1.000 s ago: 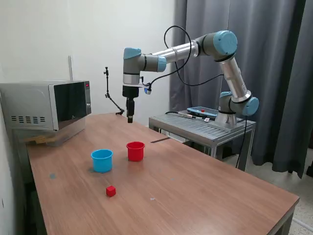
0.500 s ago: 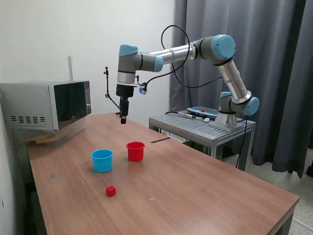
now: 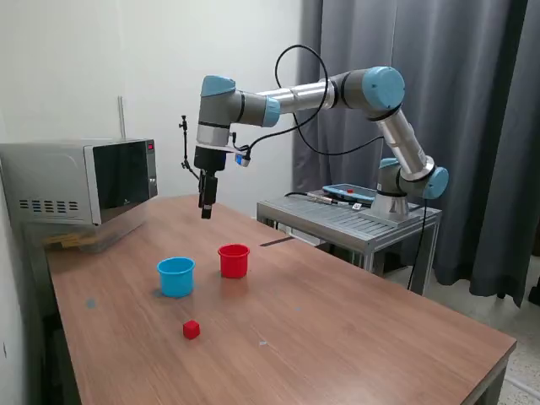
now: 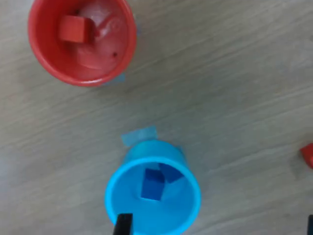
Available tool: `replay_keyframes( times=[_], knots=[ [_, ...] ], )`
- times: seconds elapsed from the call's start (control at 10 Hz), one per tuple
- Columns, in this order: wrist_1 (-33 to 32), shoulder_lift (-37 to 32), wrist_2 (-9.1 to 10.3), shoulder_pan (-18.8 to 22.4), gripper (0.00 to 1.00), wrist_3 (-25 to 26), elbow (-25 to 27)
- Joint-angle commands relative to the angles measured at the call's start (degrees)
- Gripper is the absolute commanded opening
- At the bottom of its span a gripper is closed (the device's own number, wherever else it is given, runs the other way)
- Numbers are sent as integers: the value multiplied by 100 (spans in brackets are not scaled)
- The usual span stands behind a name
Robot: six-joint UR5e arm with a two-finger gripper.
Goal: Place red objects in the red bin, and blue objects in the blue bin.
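The tool (image 3: 206, 211) hangs above the table (image 3: 354, 312), touching nothing.

No readable text, labels, numbers or signs anywhere.

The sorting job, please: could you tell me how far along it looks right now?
Mostly done. The wrist view shows two blue cubes inside the blue cup and one red cube inside the red cup. Nothing appears to be in hand: the gripper hangs high above the table. One red cube remains on the table in front of the cups.
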Motion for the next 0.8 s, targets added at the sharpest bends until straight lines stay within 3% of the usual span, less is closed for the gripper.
replay_keyframes(
  times=[0.0, 0.7],
  knots=[
    [181, 209, 0, 155, 100, -15, -334],
    [181, 675, 0, 533, 100, -173, -923]
  ],
)
